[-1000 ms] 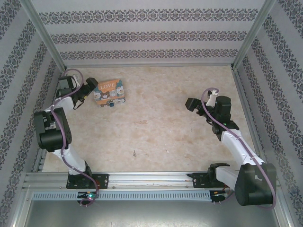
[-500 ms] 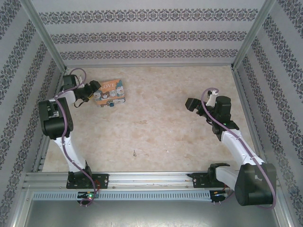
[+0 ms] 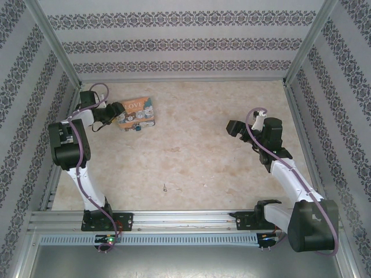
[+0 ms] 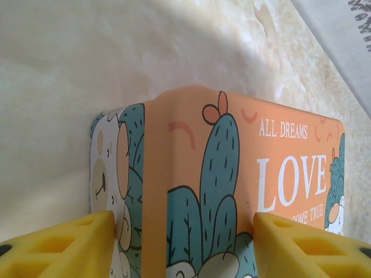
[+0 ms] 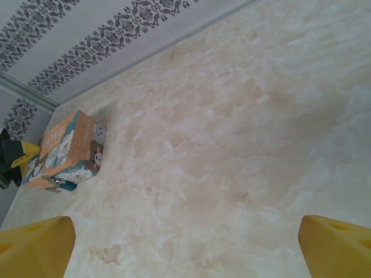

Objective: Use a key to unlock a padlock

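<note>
The tiny blue padlock (image 3: pixel 138 128) hangs at the front face of the orange "LOVE" tin box (image 3: pixel 136 112), and shows as a teal speck (image 5: pixel 64 185) in the right wrist view. The thin key (image 3: pixel 165 187) lies alone on the table, near the front. My left gripper (image 3: pixel 115 112) is at the box's left end. In the left wrist view it (image 4: pixel 184 219) stands open, its yellow fingers (image 4: pixel 64 243) straddling an edge of the tin box (image 4: pixel 191 174), one beside the side face and one over the lid. My right gripper (image 3: pixel 232 128) hovers open over bare table at the right (image 5: pixel 186 223).
Patterned walls close in the table on three sides; the left wall (image 3: pixel 35 104) is right behind my left arm. A metal rail (image 3: pixel 185 220) runs along the near edge. Open marble surface (image 3: pixel 197 150) lies between the box, the key and my right arm.
My left arm has come down a little beside the left wall and its gripper has pushed in onto the box's left end. The box has shifted and turned slightly. The right arm has stayed still.
</note>
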You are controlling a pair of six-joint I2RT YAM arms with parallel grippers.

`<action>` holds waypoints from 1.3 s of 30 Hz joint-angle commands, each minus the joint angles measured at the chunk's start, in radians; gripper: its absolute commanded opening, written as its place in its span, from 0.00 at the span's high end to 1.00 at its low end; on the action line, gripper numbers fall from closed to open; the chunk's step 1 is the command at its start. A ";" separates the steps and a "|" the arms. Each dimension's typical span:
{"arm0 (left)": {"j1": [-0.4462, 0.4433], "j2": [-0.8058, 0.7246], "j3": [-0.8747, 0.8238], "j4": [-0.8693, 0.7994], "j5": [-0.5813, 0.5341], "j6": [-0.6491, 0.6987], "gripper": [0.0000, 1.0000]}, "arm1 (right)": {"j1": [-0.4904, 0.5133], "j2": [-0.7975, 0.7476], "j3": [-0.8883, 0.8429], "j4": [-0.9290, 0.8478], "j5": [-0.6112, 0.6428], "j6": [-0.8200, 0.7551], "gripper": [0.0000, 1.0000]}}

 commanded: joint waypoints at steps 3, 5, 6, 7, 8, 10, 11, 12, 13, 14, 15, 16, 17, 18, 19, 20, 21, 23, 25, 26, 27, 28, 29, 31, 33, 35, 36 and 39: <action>-0.049 0.041 0.012 -0.106 0.013 0.106 0.41 | 0.010 -0.001 0.007 0.008 -0.011 -0.029 0.02; -0.064 0.045 0.018 -0.121 0.018 0.131 0.41 | 0.010 -0.001 0.006 0.007 -0.014 -0.032 0.01; -0.074 0.048 0.021 -0.128 0.023 0.146 0.41 | 0.010 -0.003 0.006 0.007 -0.015 -0.033 0.02; -0.082 0.050 0.026 -0.136 0.026 0.159 0.41 | 0.010 -0.003 0.006 0.007 -0.016 -0.033 0.02; -0.093 0.053 0.030 -0.147 0.027 0.174 0.41 | 0.010 -0.003 0.006 0.007 -0.018 -0.034 0.02; -0.112 0.057 0.039 -0.160 0.038 0.194 0.41 | 0.010 -0.005 0.004 0.007 -0.020 -0.036 0.02; -0.122 0.062 0.044 -0.166 0.044 0.202 0.41 | 0.010 -0.005 0.004 0.007 -0.020 -0.037 0.01; -0.133 0.066 0.050 -0.171 0.051 0.212 0.41 | 0.010 -0.005 0.004 0.007 -0.021 -0.039 0.02; -0.142 0.071 0.055 -0.178 0.056 0.218 0.41 | 0.010 -0.005 0.004 0.007 -0.023 -0.041 0.02; -0.153 0.076 0.062 -0.186 0.059 0.228 0.41 | 0.010 -0.006 0.003 0.007 -0.024 -0.041 0.02; -0.165 0.080 0.068 -0.192 0.064 0.233 0.41 | 0.010 -0.007 0.003 0.007 -0.025 -0.041 0.02; -0.175 0.083 0.073 -0.196 0.064 0.235 0.41 | 0.010 -0.007 0.001 0.007 -0.026 -0.042 0.02; -0.187 0.086 0.078 -0.201 0.065 0.235 0.41 | 0.010 -0.009 0.001 0.007 -0.026 -0.043 0.02; -0.200 0.091 0.086 -0.209 0.066 0.236 0.41 | 0.010 -0.010 0.000 0.007 -0.026 -0.043 0.02; -0.211 0.094 0.091 -0.215 0.066 0.237 0.41 | 0.010 -0.012 -0.002 0.007 -0.026 -0.044 0.01; -0.225 0.097 0.097 -0.221 0.063 0.237 0.41 | 0.010 -0.012 -0.003 0.007 -0.026 -0.043 0.02; -0.239 0.100 0.101 -0.224 0.062 0.234 0.41 | 0.010 -0.015 -0.003 0.007 -0.025 -0.044 0.02; -0.265 0.103 0.103 -0.221 0.054 0.224 0.41 | 0.010 -0.017 -0.006 0.007 -0.025 -0.043 0.02; -0.290 0.105 0.100 -0.207 0.044 0.200 0.40 | 0.010 -0.020 -0.009 0.007 -0.024 -0.046 0.01; -0.305 0.107 0.096 -0.193 0.042 0.186 0.41 | 0.010 -0.021 -0.011 0.007 -0.024 -0.045 0.02; -0.321 0.108 0.091 -0.179 0.045 0.176 0.40 | 0.010 -0.022 -0.013 0.007 -0.024 -0.045 0.01; -0.334 0.110 0.090 -0.175 0.046 0.171 0.40 | 0.010 -0.023 -0.014 0.007 -0.024 -0.045 0.02; -0.350 0.115 0.094 -0.174 0.044 0.169 0.40 | 0.010 -0.025 -0.017 0.007 -0.026 -0.045 0.02; -0.377 0.123 0.105 -0.173 0.046 0.166 0.40 | 0.010 -0.027 -0.020 0.007 -0.024 -0.046 0.02; -0.401 0.132 0.115 -0.170 0.051 0.160 0.40 | 0.010 -0.030 -0.023 0.006 -0.023 -0.046 0.02; -0.419 0.137 0.124 -0.171 0.051 0.153 0.40 | 0.010 -0.031 -0.024 0.004 -0.023 -0.044 0.02; -0.431 0.138 0.125 -0.168 0.053 0.149 0.40 | 0.010 -0.033 -0.024 0.004 -0.024 -0.042 0.01; -0.464 0.139 0.123 -0.152 0.050 0.134 0.40 | 0.010 -0.035 -0.026 0.004 -0.023 -0.041 0.02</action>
